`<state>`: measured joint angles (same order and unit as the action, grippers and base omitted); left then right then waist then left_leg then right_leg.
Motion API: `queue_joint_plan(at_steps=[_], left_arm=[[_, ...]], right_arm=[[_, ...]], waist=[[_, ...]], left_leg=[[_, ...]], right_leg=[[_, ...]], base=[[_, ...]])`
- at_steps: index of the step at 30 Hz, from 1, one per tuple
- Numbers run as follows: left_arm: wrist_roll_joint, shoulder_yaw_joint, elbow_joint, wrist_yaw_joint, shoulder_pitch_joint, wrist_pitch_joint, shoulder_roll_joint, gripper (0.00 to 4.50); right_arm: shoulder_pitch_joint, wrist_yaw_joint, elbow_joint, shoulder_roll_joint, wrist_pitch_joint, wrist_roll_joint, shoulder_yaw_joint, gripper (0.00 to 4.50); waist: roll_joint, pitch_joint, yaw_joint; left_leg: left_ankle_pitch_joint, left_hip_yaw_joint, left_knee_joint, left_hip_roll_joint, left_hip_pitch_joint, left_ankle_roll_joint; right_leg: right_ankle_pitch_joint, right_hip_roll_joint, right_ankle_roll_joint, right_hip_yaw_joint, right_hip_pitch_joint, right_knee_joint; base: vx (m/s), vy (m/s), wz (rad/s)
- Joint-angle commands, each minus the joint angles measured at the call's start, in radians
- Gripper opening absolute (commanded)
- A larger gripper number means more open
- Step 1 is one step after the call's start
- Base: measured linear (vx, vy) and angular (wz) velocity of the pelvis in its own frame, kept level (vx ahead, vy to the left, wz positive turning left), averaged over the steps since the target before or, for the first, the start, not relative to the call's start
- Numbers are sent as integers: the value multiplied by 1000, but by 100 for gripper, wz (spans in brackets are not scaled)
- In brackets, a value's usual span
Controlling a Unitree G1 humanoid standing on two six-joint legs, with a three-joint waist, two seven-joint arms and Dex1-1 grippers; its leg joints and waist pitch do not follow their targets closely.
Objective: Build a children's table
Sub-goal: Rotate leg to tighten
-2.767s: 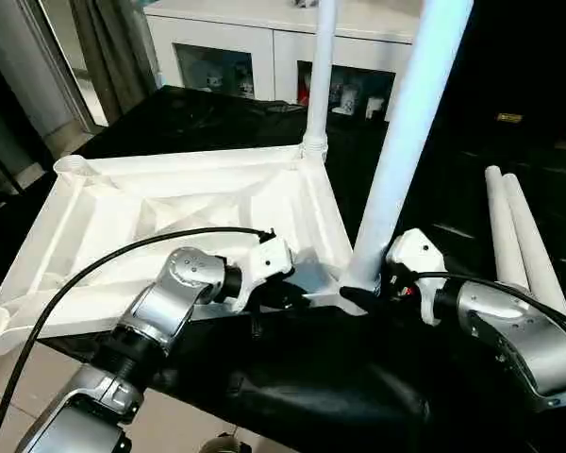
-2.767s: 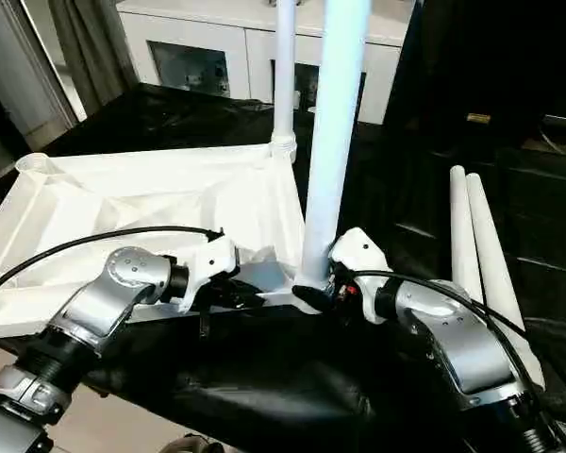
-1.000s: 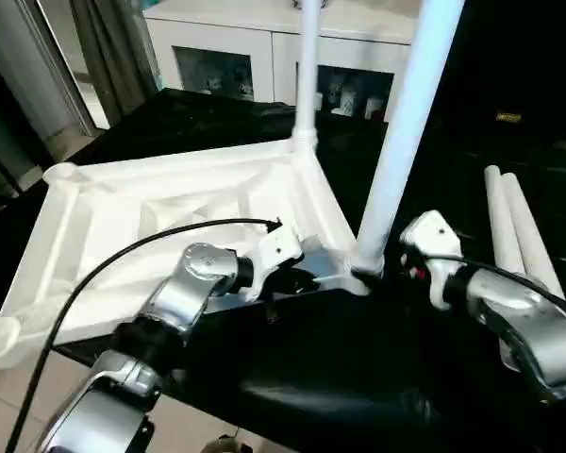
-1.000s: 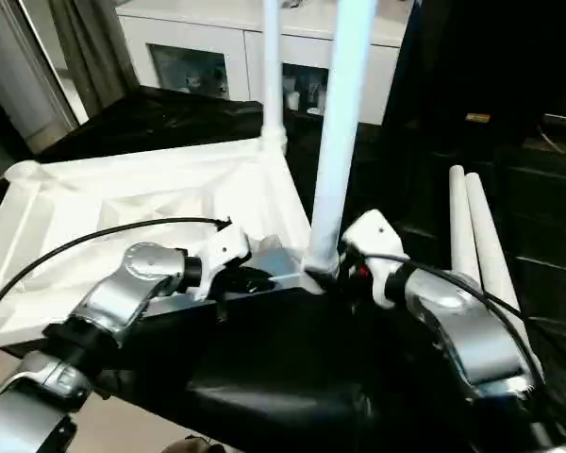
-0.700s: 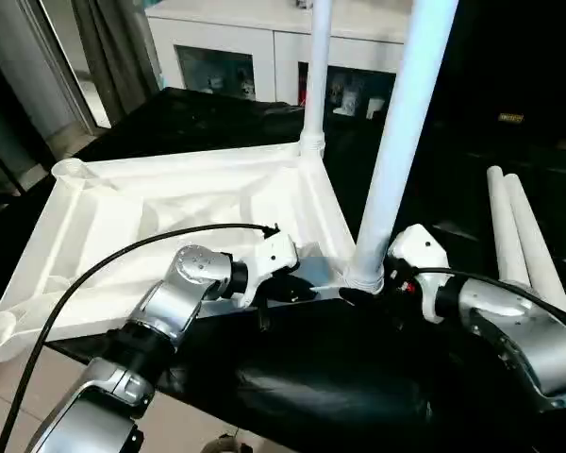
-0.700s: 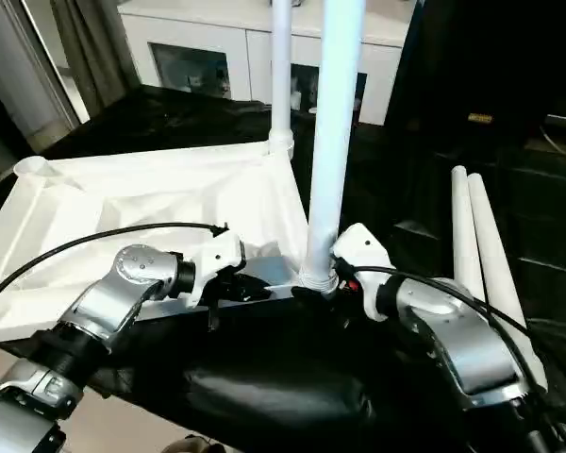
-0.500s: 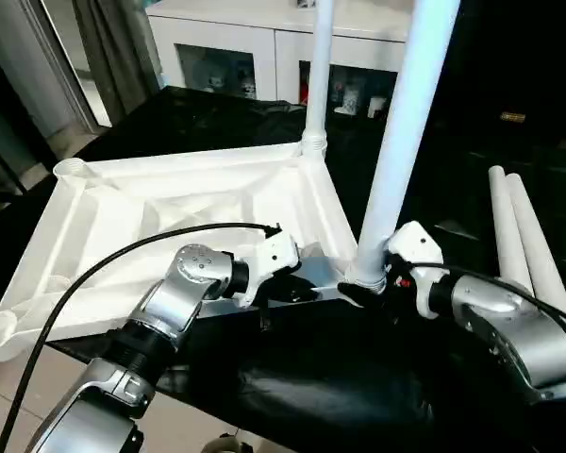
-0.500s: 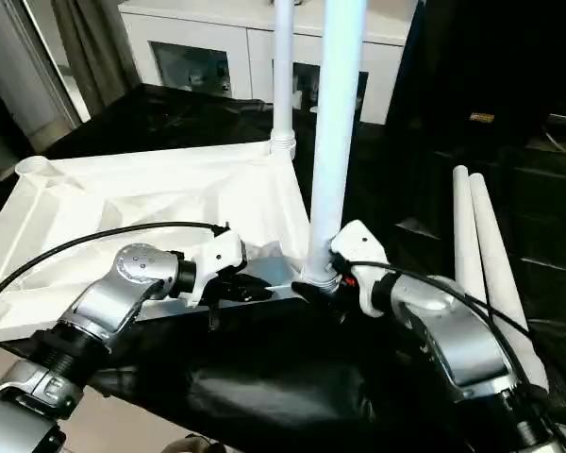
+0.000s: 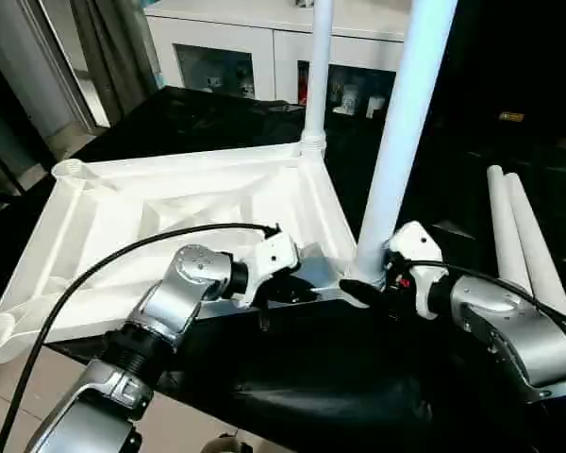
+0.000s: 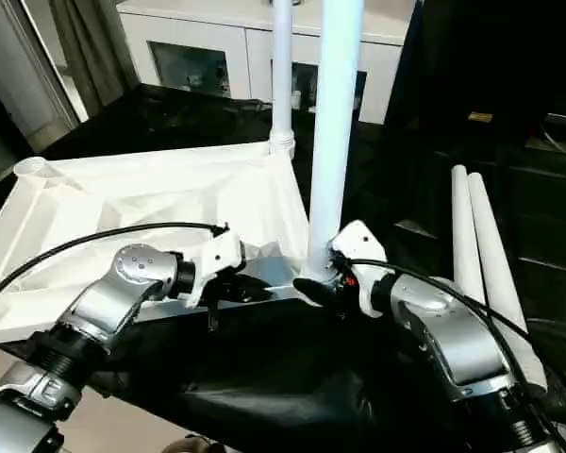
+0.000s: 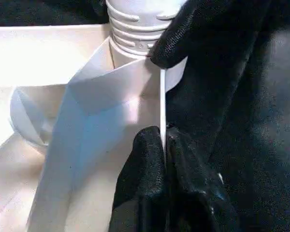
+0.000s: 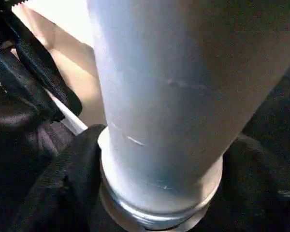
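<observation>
Here your left gripper [image 11: 163, 145] pinches the thin near rim of the upturned table top [image 9: 170, 212], fingers closed on the plastic beside the near right corner socket. Your right gripper [image 9: 363, 288] wraps both fingers around the base of the leg [image 9: 401, 132] standing in that socket. A second leg [image 9: 313, 75] stands at the far right corner. Two spare legs [image 9: 519, 236] lie side by side on the black surface [image 9: 340, 377], toward its right edge.

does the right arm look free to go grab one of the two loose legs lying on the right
Probably not yet. The right gripper is clamped round the base of the near leg at the tabletop's corner socket. The two loose legs lie uncovered on the black cloth beside that arm, so once it lets go the way looks open.
</observation>
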<state>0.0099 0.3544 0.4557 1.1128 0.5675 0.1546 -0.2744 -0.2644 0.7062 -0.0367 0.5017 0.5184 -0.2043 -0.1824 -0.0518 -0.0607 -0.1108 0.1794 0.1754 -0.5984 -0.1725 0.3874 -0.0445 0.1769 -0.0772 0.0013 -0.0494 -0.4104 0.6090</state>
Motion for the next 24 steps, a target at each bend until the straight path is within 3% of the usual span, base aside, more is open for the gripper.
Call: queue_joint_plan(at_steps=[1,10,12,14,15,16,18,21,24], left_arm=[[-30,7,-48,30,12,-13,12,0],[-18,3,-26,-5,13,12,27,0],[-5,-4,4,-50,23,19,43,0],[30,-37,113,-220,74,27,115,0],[38,-46,142,-269,92,40,137,0],[39,-46,143,-271,93,41,138,0],[52,-89,246,-464,160,84,218,0],[53,-118,334,-607,218,89,290,0],[57,-113,360,-630,234,81,316,0]], right_arm=[[7,-1,-15,-5,3,-8,20,304],[37,-56,-6,-59,17,-18,29,277],[35,-119,22,-102,19,-12,50,277],[4,-378,157,-253,1,19,143,277],[-8,-449,196,-288,-7,24,173,277],[-8,-452,197,-289,-7,24,174,277],[-40,-628,301,-379,-63,36,240,276],[-81,-722,382,-438,-138,61,237,276],[-107,-740,402,-464,-169,77,218,276]], waist=[[15,71,2],[12,74,0],[13,71,3],[8,68,11],[13,66,15],[13,68,18],[10,66,23],[11,67,23],[13,70,21]], left_leg=[[191,-17,71,-52,-14,38],[167,-17,68,-52,-15,44],[196,-17,70,-50,-15,32],[233,-15,72,-45,-20,9],[260,-20,75,-42,-21,-18],[266,-20,76,-42,-22,-22],[302,-22,79,-44,-30,-33],[278,-21,77,-40,-25,-24],[231,-20,75,-38,-17,4]], right_leg=[[183,-69,-221,42,53,-72],[153,-68,-230,42,52,-67],[195,-68,-225,41,52,-73],[261,-68,-215,42,41,-82],[315,-70,-200,38,46,-86],[327,-70,-194,38,46,-86],[337,-68,-178,41,39,-93],[298,-69,-180,41,45,-93],[225,-67,-184,41,53,-87]], base=[[0,0,0],[0,0,0],[0,0,0],[0,0,0],[0,0,0],[0,0,0],[0,0,0],[0,0,0],[0,0,0]])
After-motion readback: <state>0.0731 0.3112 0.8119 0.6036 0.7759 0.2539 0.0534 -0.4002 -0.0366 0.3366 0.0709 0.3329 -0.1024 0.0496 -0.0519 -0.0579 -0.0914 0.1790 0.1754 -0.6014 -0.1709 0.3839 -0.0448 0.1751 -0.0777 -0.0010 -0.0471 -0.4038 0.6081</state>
